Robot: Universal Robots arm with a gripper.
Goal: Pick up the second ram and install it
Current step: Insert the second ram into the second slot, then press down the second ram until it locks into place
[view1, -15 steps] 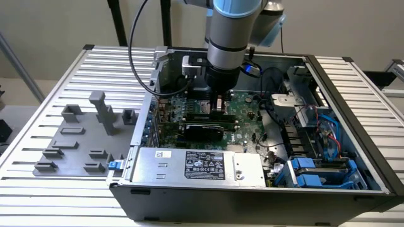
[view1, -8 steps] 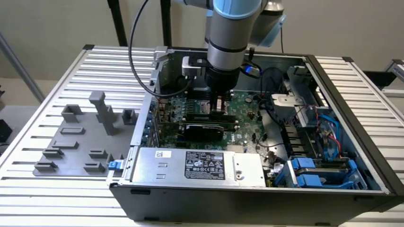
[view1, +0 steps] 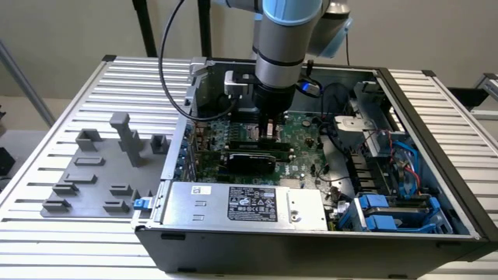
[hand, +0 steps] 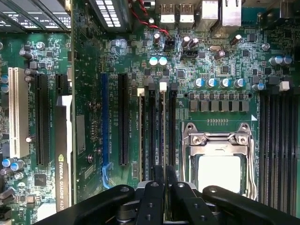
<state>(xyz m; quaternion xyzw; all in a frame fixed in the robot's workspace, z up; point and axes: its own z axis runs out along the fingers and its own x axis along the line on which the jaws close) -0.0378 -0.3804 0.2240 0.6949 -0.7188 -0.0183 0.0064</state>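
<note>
Gripper: the black gripper (hand: 164, 180) hung low inside the open computer case (view1: 435, 146), its fingers (hand: 158, 174) drawn nearly together over a memory slot, with a thin edge caught between them.
Held part: the second ram (hand: 162, 136) appeared edge-on as a narrow strip running away from the fingertips, standing in the bank of slots just beside the processor socket (hand: 219, 161); whether it was fully seated could not be told.
Slots: white latch tabs (hand: 163, 86) stood at the far ends of that bank, and another bank of dark memory slots (hand: 279, 140) lay on the other side of the socket.
Arm: in the exterior view the grey and blue arm (view1: 284, 41) came straight down into the case, the gripper (view1: 269, 131) close above the board.
Motherboard: the large green motherboard (view1: 300, 151) filled the case floor, with long black expansion slots (hand: 123, 119) beside the memory bank and a graphics card (hand: 63, 154) further out.
Power supply: a silver power supply (view1: 241, 201) with a black label sat at the near edge of the case.
Drive bay: blue drive brackets (view1: 385, 213) and cables crowded the exterior view's right.
Fixtures: grey plastic fixture blocks (view1: 109, 169) stood on the slatted table (view1: 55, 116) at the exterior view's left, right beside the case.
</note>
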